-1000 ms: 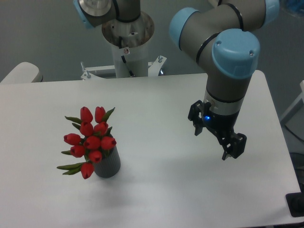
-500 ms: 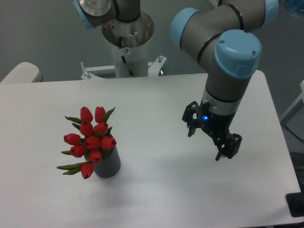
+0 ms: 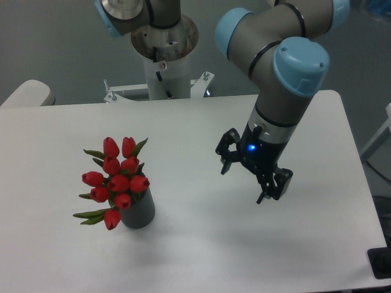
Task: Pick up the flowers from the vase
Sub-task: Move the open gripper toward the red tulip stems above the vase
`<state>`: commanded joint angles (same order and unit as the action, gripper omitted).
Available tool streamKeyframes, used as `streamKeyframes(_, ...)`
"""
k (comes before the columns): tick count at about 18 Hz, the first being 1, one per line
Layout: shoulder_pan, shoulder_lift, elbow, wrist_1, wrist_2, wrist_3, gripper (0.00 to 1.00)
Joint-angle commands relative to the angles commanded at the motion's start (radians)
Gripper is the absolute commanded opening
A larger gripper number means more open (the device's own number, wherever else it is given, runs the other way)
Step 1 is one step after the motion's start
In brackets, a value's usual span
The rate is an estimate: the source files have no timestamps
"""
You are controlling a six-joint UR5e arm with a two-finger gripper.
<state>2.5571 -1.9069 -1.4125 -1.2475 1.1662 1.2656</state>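
Approach step: nothing grasped yet.

Red tulip bunch (image 3: 116, 182) seated in the dark grey vase (image 3: 138, 212) at the table's (image 3: 201, 256) front left, buds leaning left over the rim. Gripper (image 3: 250, 175) spread wide and empty, hanging above bare tabletop well to the right of the vase. Next, by judgement: across to the bunch, down around the stems just above the rim, close, then lift straight up without tipping the vase.

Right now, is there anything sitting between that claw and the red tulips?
No. In the fixed camera view, only bare white table lies between the open gripper and the tulips in their grey vase.
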Motion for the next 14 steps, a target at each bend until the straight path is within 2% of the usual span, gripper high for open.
streamKeyframes(2, -0.005, 0.012, -0.034, 0.065, -0.057, -0.087, 1.0)
streamKeyframes(4, -0.008, 0.022, -0.068, 0.109, -0.098, -0.112, 1.0)
streamKeyframes(9, 0.005, 0.023, -0.155, 0.166, -0.258, -0.083, 1.0)
streamKeyframes(14, 0.008, 0.025, -0.184, 0.172, -0.377, -0.083, 1.0)
